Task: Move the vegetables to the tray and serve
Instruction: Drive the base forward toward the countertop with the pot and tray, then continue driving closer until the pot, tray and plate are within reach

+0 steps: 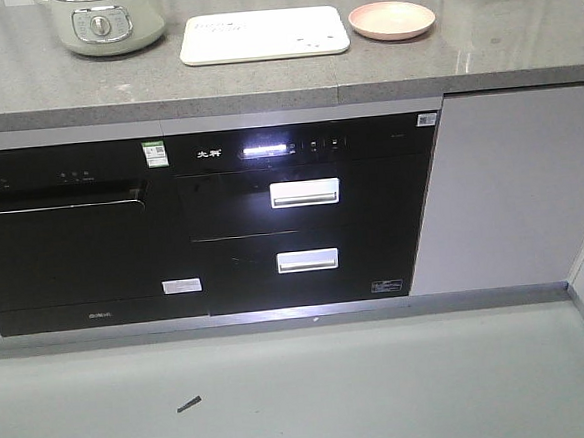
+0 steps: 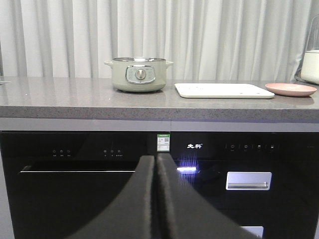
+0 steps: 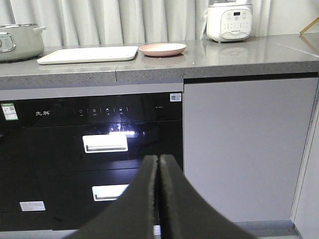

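left gripper [image 2: 153,159]: jaws pressed flat together, nothing between them; it sits low before the black door [image 2: 75,199], which i judge to be a rest pose ahead of any reach.
right gripper [image 3: 159,157]: jaws closed tight too, empty; low before the drawers [image 3: 104,164].
tray [image 1: 264,35]: flat and bare on the counter [image 1: 521,48]; above and right of the left jaws, above and left of the right jaws, well apart from both.
tray axis: long side runs left-right along the counter's front edge, one short end toward the pot [image 2: 139,74], the other toward the plate [image 3: 162,49].
why there: probably set between the arms so either can reach it.
lettuce: not seen in any view; maybe inside the pot, above the left jaws, cannot tell.
stage: nothing is on the tray yet.
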Robot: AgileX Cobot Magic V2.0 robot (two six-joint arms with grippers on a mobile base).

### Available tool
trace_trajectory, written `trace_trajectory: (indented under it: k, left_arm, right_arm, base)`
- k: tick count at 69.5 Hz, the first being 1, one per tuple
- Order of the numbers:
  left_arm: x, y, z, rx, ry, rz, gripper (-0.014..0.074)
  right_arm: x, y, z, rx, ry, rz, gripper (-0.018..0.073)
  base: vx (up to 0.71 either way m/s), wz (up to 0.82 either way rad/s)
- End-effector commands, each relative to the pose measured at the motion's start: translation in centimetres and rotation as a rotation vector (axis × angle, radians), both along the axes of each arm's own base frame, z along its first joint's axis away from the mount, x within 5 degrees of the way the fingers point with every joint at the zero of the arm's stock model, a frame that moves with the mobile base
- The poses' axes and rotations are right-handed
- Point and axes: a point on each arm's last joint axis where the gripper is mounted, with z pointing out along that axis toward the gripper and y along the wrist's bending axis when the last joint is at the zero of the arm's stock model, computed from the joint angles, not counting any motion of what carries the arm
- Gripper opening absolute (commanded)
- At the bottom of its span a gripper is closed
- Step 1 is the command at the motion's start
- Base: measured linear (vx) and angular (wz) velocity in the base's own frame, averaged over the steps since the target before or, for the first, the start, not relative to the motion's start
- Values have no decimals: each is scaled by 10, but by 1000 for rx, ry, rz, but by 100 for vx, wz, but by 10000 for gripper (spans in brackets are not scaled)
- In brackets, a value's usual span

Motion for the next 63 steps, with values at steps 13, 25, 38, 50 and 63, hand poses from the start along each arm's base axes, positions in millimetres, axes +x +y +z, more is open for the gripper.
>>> trace_trajectory:
  k: [13, 25, 38, 50, 63]
  left_arm:
    - [-1, 0, 5, -5, -78, 5, -6]
    - [-1, 0, 5, -5, -78, 5, -6]
    - [-1, 0, 5, -5, -78, 5, -6]
    - [-1, 0, 5, -5, -78, 5, -6]
    - [-1, 0, 5, -5, -78, 5, -6]
  right_arm:
    - [0, 0, 5, -11, -71, 0, -3]
    - [0, 0, 5, -11, -71, 0, -3]
    - [0, 0, 5, -11, -71, 0, -3]
    - [0, 0, 5, -11, -71, 0, -3]
    - [0, 0, 5, -11, -71, 0, -3]
  base:
    - [7, 1]
    - [7, 1]
    - [7, 1]
    - [7, 0]
    - [8, 0]
